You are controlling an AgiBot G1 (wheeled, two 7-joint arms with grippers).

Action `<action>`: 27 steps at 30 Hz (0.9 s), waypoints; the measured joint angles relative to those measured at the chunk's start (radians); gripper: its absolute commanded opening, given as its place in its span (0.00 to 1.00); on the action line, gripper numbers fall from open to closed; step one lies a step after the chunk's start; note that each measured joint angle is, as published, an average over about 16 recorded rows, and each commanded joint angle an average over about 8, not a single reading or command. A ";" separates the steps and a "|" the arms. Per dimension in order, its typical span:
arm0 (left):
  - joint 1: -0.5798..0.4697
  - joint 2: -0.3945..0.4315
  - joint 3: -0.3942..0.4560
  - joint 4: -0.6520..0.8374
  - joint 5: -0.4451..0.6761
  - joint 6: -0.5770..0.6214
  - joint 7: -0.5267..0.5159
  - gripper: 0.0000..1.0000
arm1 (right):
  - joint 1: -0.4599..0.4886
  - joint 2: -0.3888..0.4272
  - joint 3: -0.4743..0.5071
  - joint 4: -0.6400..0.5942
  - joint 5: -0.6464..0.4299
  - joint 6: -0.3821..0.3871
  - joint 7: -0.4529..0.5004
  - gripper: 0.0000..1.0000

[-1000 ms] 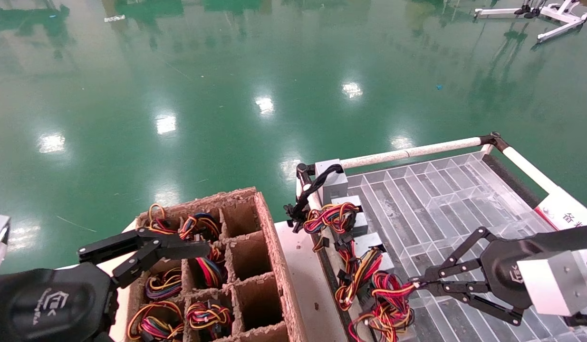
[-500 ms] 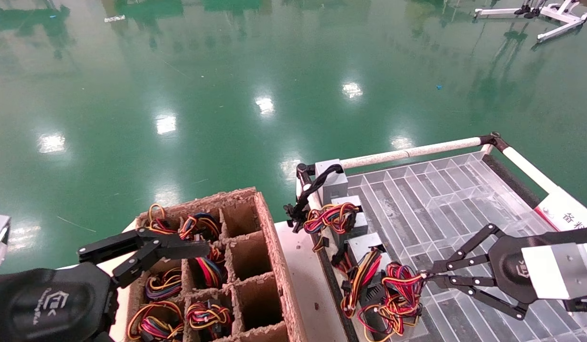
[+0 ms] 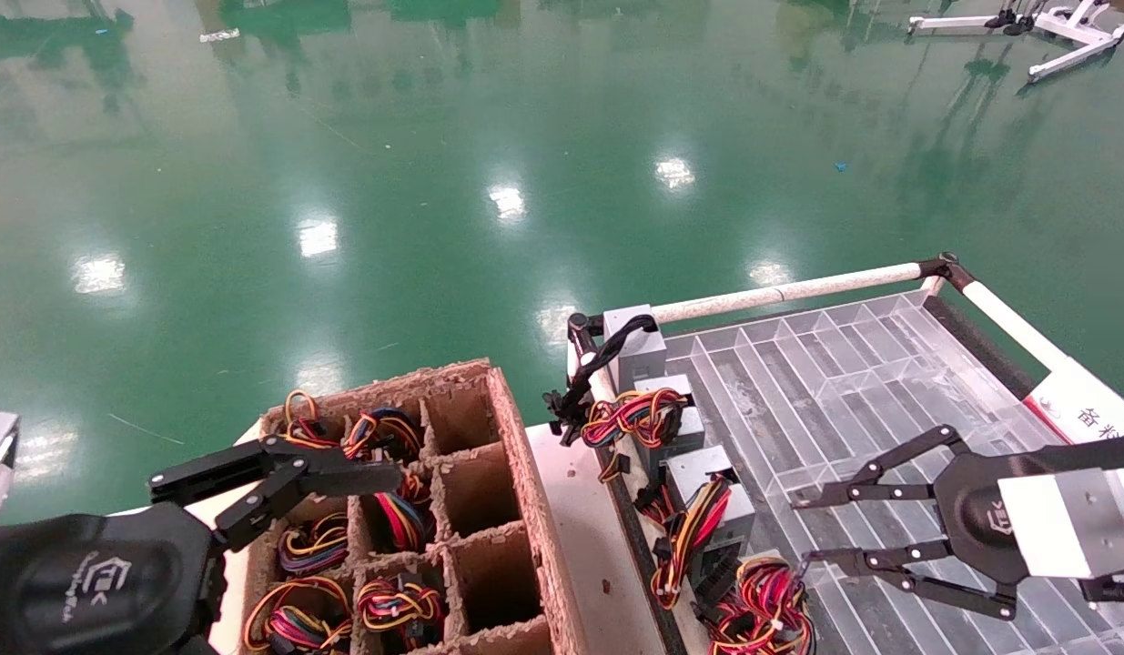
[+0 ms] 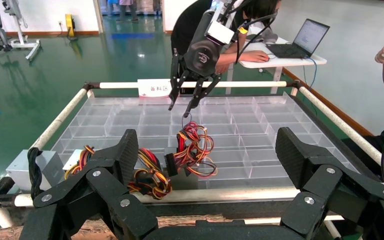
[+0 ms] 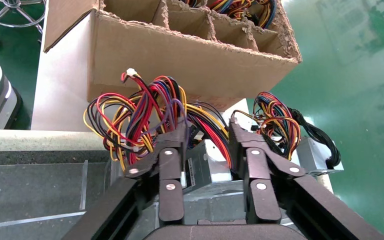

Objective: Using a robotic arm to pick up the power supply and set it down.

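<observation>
The power supply, a grey box under a tangle of red, yellow and black wires, lies at the near left edge of the clear tray. My right gripper hovers just to its right, open, its lower fingertip close to the wires. In the right wrist view that gripper is spread around nothing, with a grey box and the wire bundle beyond it. The left wrist view shows the same bundle below the right gripper. My left gripper is parked, open, over the cardboard box.
Two more power supplies and a grey box with a black cable line the tray's left side. A white rail borders the tray. The cardboard box's cells hold several wire bundles. People and a laptop table stand behind.
My right gripper, shut on the wire bundle before, has opened and drawn back a little to the right. The power supply has dropped nearer and lower into the tray. The left arm has not moved.
</observation>
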 measured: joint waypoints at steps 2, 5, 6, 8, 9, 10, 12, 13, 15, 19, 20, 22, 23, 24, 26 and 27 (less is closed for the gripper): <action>0.000 0.000 0.000 0.000 0.000 0.000 0.000 1.00 | -0.002 0.005 0.003 0.009 0.011 0.001 0.006 1.00; 0.000 0.000 0.000 0.000 0.000 0.000 0.000 1.00 | -0.005 0.016 0.009 0.022 0.037 0.002 0.020 1.00; 0.000 0.000 0.000 0.000 0.000 0.000 0.000 1.00 | -0.007 0.020 0.011 0.027 0.048 0.002 0.026 1.00; 0.000 0.000 0.000 0.000 0.000 0.000 0.000 1.00 | -0.011 0.030 0.017 0.036 0.073 0.001 0.041 1.00; 0.000 0.000 0.000 0.001 0.000 0.000 0.000 1.00 | -0.013 0.035 0.019 0.041 0.088 0.001 0.050 1.00; 0.000 0.000 0.000 0.001 0.000 0.000 0.000 1.00 | -0.016 0.040 0.022 0.046 0.103 0.000 0.059 1.00; 0.000 0.000 0.001 0.001 0.000 0.000 0.000 1.00 | -0.021 0.049 0.028 0.053 0.130 -0.001 0.075 1.00; 0.000 0.000 0.001 0.001 0.000 0.000 0.000 1.00 | -0.024 0.053 0.030 0.056 0.143 -0.002 0.083 1.00; 0.000 0.000 0.001 0.001 0.000 0.000 0.000 1.00 | -0.030 0.061 0.036 0.060 0.169 -0.003 0.098 1.00; 0.000 0.000 0.001 0.001 0.000 0.000 0.001 1.00 | -0.051 0.072 0.062 0.073 0.204 -0.004 0.134 1.00; -0.001 0.000 0.001 0.001 0.000 0.000 0.001 1.00 | -0.058 0.074 0.071 0.078 0.209 -0.004 0.143 1.00; -0.001 0.000 0.001 0.001 -0.001 0.000 0.001 1.00 | -0.074 0.076 0.095 0.089 0.213 -0.003 0.163 1.00; -0.001 0.000 0.001 0.001 -0.001 0.000 0.001 1.00 | -0.084 0.077 0.108 0.095 0.212 -0.002 0.173 1.00; -0.001 0.000 0.001 0.001 -0.001 0.000 0.001 1.00 | -0.094 0.077 0.123 0.102 0.210 -0.001 0.183 1.00; -0.001 0.000 0.001 0.001 -0.001 0.000 0.001 1.00 | -0.115 0.076 0.158 0.119 0.201 0.001 0.205 1.00; -0.001 0.000 0.001 0.002 -0.001 0.000 0.001 1.00 | -0.127 0.076 0.177 0.128 0.194 0.002 0.217 1.00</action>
